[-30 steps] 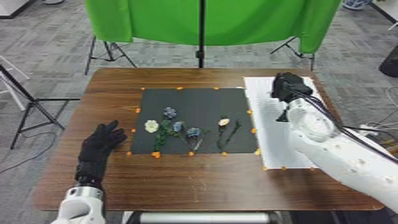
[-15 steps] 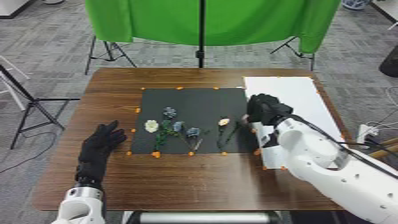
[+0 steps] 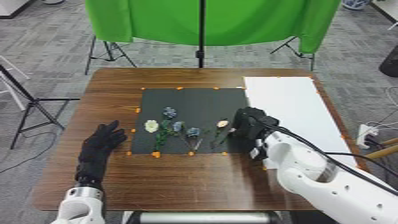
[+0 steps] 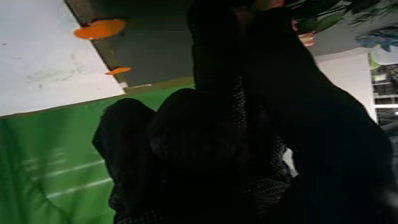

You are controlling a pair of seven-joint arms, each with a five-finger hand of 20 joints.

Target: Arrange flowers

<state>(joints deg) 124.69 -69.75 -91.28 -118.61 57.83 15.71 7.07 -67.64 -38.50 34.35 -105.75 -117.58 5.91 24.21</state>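
From where I stand, the right hand (image 3: 252,123) is at about three o'clock on the dark mat (image 3: 209,99), over its edge, just beside the peach flower (image 3: 223,122) and a dark stem (image 3: 233,132). The wrist view has its fingers (image 4: 216,55) mostly straight, with only a narrow gap towards the thumb, and green leaves (image 4: 318,22) close by. I'd call it partly open; it holds a pink bloom, though I can't make out how firmly.

The white flower (image 3: 150,126) lies towards nine o'clock on the mat, the blue flowers (image 3: 193,132) between ten and six. The left hand (image 3: 102,138), open, hovers over the table (image 3: 182,185) out at eight o'clock.

The step looks like placing a held pink bloom on the mat, and plenty could spoil it. Those stems are thin and lie flat, so opening a touch too high would let the bloom drop. The peach flower sits so near the dark stem that a wide sweep might drag both, or knock the bloom askew. Squeezing the bloom rather than the stalk could crush it. And pressing down too hard might rumple the mat and shift the whole layout.
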